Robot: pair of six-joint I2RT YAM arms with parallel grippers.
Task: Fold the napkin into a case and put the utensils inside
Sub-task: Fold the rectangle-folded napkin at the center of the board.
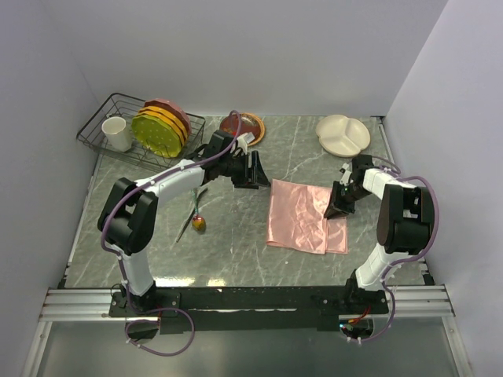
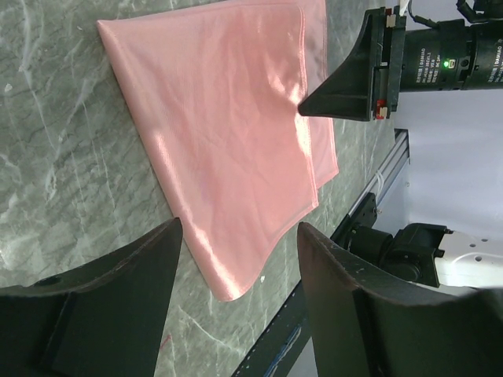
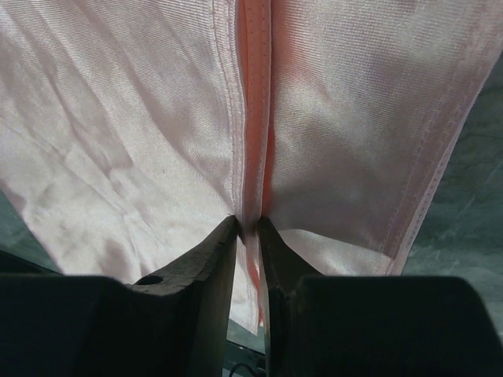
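The mounting rail (image 1: 236, 298) carrying both arm bases runs along the near edge of the grey marble-pattern table (image 1: 236, 259). Beyond it, right of centre, the napkin (image 1: 302, 216) lies flat on the table, folded into a rough square. A lower layer shows past the top layer along the right side and the near right corner. The right gripper (image 1: 334, 210) is down at the right part of the napkin. In the right wrist view its fingers (image 3: 212, 251) stand almost together, pinching a raised hemmed fold of the cloth between their tips. The utensils (image 1: 194, 216) lie together on the bare table left of centre, well apart from the napkin, one with a gold-red head toward the near edge and a green handle, the other thin and dark. Farther back, the left gripper (image 1: 258, 182) sits just beside the napkin's far left corner. Its jaws are wide apart with nothing between them, and they are raised clear of the cloth. At the far edge stand a wire dish rack (image 1: 94, 129) holding a white cup (image 1: 116, 133) and upright yellow and red plates (image 1: 161, 127), a brown plate (image 1: 250, 124) near the centre, and a cream divided plate (image 1: 343, 133) to the right.
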